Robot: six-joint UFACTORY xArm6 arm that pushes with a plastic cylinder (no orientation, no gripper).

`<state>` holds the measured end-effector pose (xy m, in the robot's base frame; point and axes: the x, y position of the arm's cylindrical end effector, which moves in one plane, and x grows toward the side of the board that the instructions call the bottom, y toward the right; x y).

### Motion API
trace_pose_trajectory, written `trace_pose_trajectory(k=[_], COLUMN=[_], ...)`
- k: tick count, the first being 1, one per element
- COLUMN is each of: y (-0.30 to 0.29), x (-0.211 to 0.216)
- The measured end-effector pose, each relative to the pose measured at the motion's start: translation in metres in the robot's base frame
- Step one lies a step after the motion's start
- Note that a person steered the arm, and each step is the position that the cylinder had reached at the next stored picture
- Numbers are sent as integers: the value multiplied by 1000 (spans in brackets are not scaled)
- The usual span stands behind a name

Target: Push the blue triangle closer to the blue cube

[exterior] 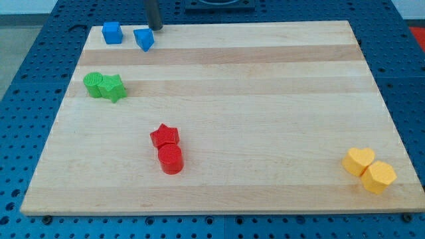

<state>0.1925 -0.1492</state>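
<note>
My tip (155, 28) sits at the top of the frame, left of centre, on the board's (265, 119) far edge, just to the upper right of the blue triangle (144, 39); whether it touches the triangle I cannot tell; there is no claw on this rig, only the rod, so nothing opens or closes. The triangle lies in the upper left of the frame, close to the blue cube (112, 32) on its left, with a narrow strip of bare wood between them; the task looks nearly done, and a short nudge toward the frame's left would likely finish it.

The risks, as I judge them: both blocks lie right by the board's top edge, so a push angled upward could tip either one off; the tip stands above the triangle's centre line, so pressing from here would likely drive it down and left, past the cube instead of toward it, or spin it on a corner; too long a stroke would shove the cube itself along, toward the board's left edge.

The green pair (105, 86), the red star (165, 136) with the red cylinder (170, 159), and the yellow pair (369, 170) at lower right lie well apart from this, out of harm's way.
</note>
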Motion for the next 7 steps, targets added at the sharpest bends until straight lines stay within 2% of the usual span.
trace_pose_trajectory(k=[3, 7], y=[30, 40], x=[0, 48])
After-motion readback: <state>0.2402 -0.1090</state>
